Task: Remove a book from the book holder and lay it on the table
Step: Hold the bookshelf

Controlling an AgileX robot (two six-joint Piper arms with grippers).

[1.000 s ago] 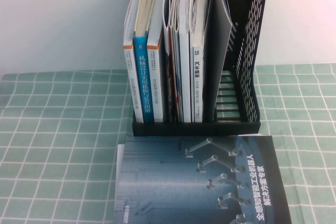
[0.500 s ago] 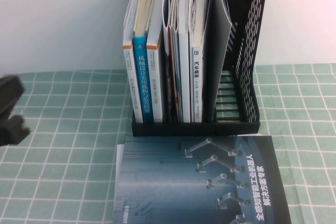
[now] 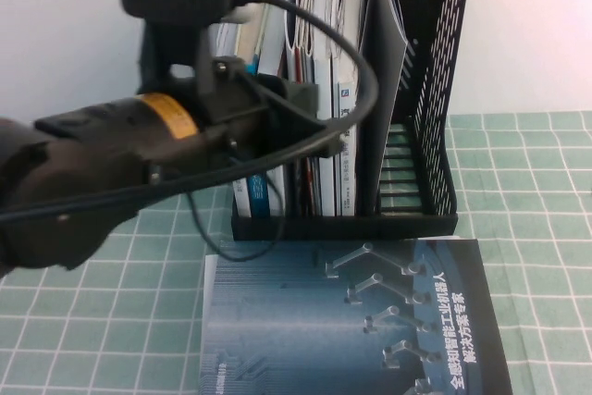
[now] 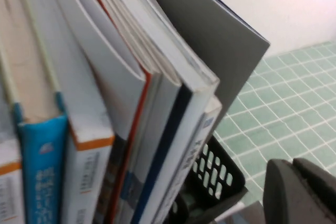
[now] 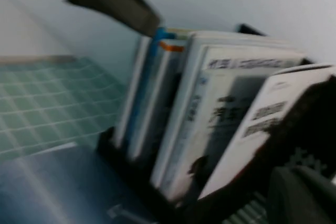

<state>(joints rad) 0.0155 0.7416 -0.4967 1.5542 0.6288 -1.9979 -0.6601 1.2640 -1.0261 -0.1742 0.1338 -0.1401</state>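
The book [image 3: 387, 80] stands in the holder [image 3: 435, 99], its grey back leaning out beside the empty slot. The left gripper [image 3: 310, 127] is at the book fronts, reaching; whether it is spread I cannot tell. The right gripper [image 5: 304, 198] waits low nearby, state also unclear. Next it must pinch that grey cover. On the table [image 3: 536, 191] a blue book [image 3: 356, 321] already lies before the holder.

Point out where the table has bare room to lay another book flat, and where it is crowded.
Bare table lies right of the book holder and of the dark blue book; another strip shows left of that book, under the left arm. In front of the holder it is crowded. The left gripper hangs at the shelved books; the right gripper is near the holder.
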